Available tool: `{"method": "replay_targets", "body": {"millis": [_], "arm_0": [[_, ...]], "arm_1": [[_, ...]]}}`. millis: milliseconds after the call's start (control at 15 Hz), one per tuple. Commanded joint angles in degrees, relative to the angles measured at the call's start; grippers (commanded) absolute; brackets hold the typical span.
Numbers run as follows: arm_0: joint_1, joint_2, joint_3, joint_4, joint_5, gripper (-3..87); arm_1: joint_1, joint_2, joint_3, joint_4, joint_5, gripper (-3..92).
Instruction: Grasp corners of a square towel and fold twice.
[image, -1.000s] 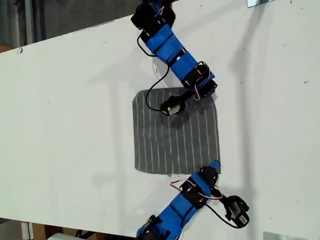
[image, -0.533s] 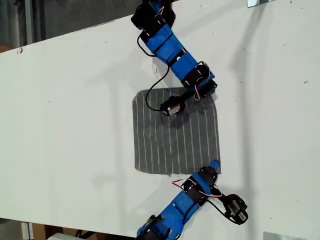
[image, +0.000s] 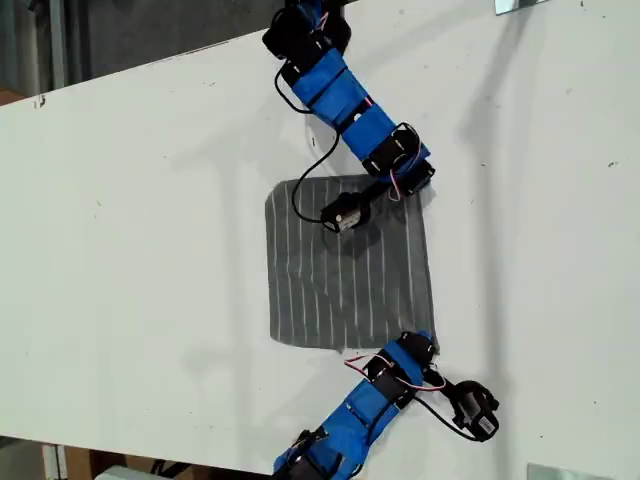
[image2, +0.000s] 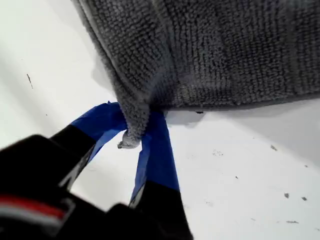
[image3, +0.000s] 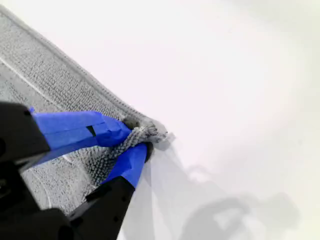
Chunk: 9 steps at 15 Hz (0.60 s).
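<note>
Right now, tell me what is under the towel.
Only the white table shows around the towel. Its middle covers whatever lies beneath. Each gripper's jaws pinch a corner, my first gripper lifting its corner off the table.

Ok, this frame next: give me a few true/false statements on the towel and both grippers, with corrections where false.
1. My first gripper is shut on a corner of the towel. True.
2. My second gripper is open and clear of the towel. False: it is shut on another corner, with cloth bunched between its blue fingers.
3. The towel is already folded in half. False: in the exterior view it lies spread as a single square on the table.
4. Both held corners are on the exterior view's right side of the towel. True.
5. A person's hand is holding the towel flat. False: no hand shows in any view.
</note>
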Motion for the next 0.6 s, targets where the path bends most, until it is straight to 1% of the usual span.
{"method": "replay_targets", "body": {"millis": [0, 133, 200, 267, 333, 533], "arm_0": [[0.7, -2.64, -8.61, 3.52, 1.67, -0.2], [0.7, -6.06, -24.35, 14.68, 5.01, -0.2], [0.35, -5.98, -30.32, 17.14, 8.17, -0.2], [-0.53, -3.6, -31.99, 16.96, 11.51, -0.2], [-1.67, -0.79, -31.99, 16.61, 14.24, -0.2], [-4.83, 5.71, -31.55, 17.23, 21.01, -0.2]], "arm_1": [[-1.14, -0.88, -3.87, 1.76, 0.0, -0.2], [-1.93, 0.0, -10.2, 7.12, -0.44, -0.2], [-2.11, 1.14, -15.38, 11.69, -0.62, -0.2], [-2.2, 2.72, -20.04, 16.35, -0.79, -0.2], [-2.11, 5.54, -21.62, 18.54, -0.97, -0.2], [-0.7, 12.57, -20.92, 19.69, -2.72, -0.2]]}}
